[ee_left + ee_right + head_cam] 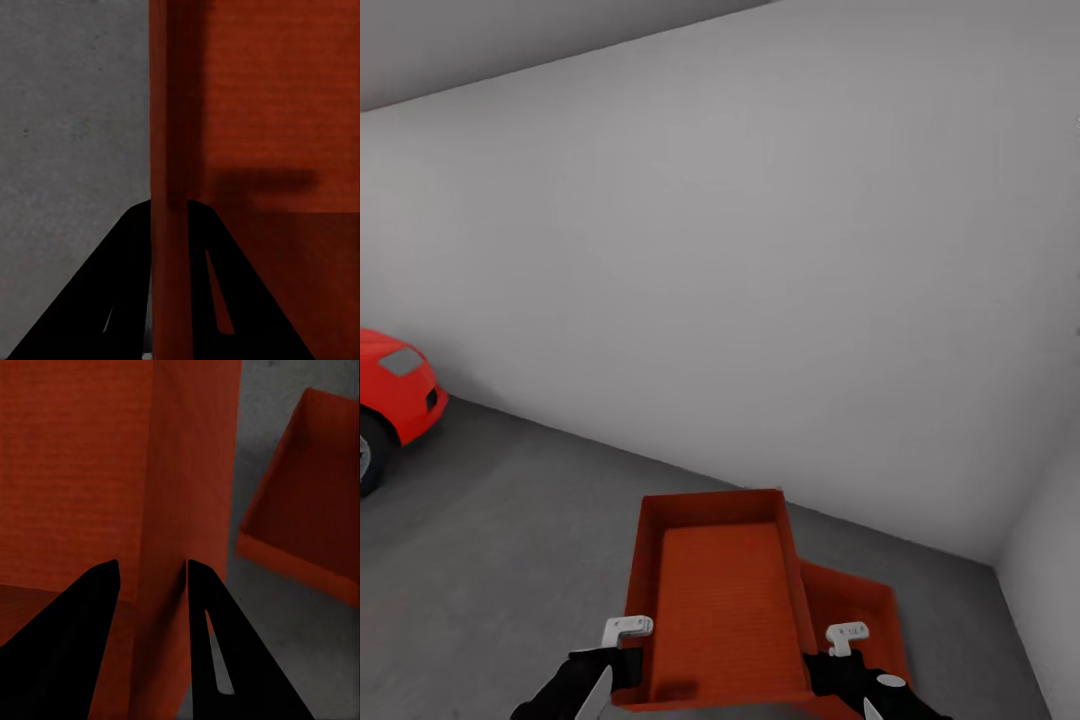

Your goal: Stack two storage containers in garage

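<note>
I am in the garage. One red-orange storage container (720, 600) hangs in the air in front of me, held by both grippers. My left gripper (622, 650) (169, 211) is shut on its left wall, one finger on each side. On the opposite wall my right gripper (840, 652) (152, 571) is shut in the same way. The second storage container (865, 608) (307, 510) lies on the dark grey concrete floor (490, 530), below and to the right of the held one, turned at an angle and partly hidden by it.
A red car (392, 392) stands at the left edge. A plain white wall (760, 280) runs across ahead, meeting a side wall (1050, 570) in a corner at the right, close to the container on the floor. Bare concrete stretches to the left.
</note>
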Motion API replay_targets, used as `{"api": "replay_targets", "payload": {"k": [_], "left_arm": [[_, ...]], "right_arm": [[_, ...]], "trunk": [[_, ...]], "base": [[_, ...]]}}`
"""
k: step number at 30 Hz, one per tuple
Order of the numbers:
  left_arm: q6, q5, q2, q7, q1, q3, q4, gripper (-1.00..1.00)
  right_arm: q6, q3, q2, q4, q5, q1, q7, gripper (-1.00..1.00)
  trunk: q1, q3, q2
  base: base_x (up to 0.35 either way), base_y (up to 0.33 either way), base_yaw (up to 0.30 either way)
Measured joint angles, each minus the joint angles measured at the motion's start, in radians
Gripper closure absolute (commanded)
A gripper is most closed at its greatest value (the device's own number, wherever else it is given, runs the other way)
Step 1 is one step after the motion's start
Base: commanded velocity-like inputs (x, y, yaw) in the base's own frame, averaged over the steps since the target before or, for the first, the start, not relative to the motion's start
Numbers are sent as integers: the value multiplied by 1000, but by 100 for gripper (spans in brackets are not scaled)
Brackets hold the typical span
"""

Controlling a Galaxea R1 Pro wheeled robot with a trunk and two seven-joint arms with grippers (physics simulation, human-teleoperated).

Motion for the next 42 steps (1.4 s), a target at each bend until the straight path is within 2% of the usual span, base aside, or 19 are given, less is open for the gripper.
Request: {"api": "replay_targets", "payload": {"k": [15, 42], "left_arm": [[5, 0, -1, 3, 0, -1, -5, 100], [0, 0, -4, 4, 0, 0, 0, 100]], "right_arm": [[0, -1, 0, 0, 0, 0, 2, 100], [0, 0, -4, 0, -1, 0, 4, 100]], "trunk": [[0, -1, 0], [1, 2, 0]], "base": [[288, -24, -25], [5, -1, -284]]}}
